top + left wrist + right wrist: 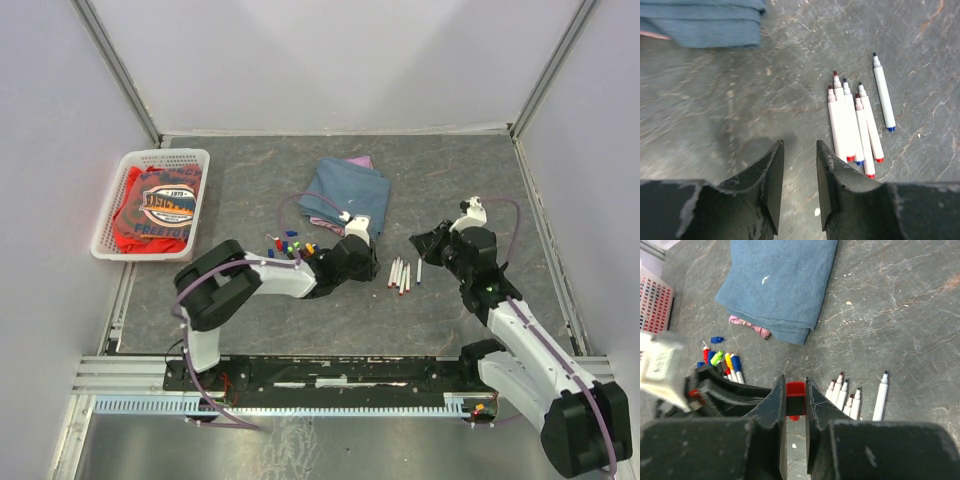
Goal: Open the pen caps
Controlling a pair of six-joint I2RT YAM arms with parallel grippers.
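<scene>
Six uncapped pens point(845, 125) lie on the near part of the table point(330, 320), five bunched side by side and one a little apart to the right, their bare tips pointing toward the far side. Just to their left, the left gripper point(799, 150) hangs low over bare tabletop with its jaws apart and nothing between them. On the other side of the row, the right gripper point(795, 380) has its jaws clamped on a red cap point(795, 394). The cap's hollow end faces the wrist camera and no barrel shows in it, so it looks to be free of its pen.

On this reading, the step in hand is to get rid of that cap and fetch the next pen. The right gripper does best to release the cap clear of the uncapped row, so it neither rolls among the barrels nor knocks them.

Farther back and to the left sits a tight cluster of what appear to be capped pens point(725, 362), with red, yellow, green and blue ends, and a loose blue cap point(716, 340) just beyond. The left gripper should choose a pen at the edge of that cluster, close on the white barrel rather than the coloured end, and lift before turning so neighbours are not dragged. Offering the capped end to the right gripper allows a straight pull along the barrel.

The folded blue cloth point(782, 287) lies behind, and the basket point(165, 153) sits far left, well apart.
</scene>
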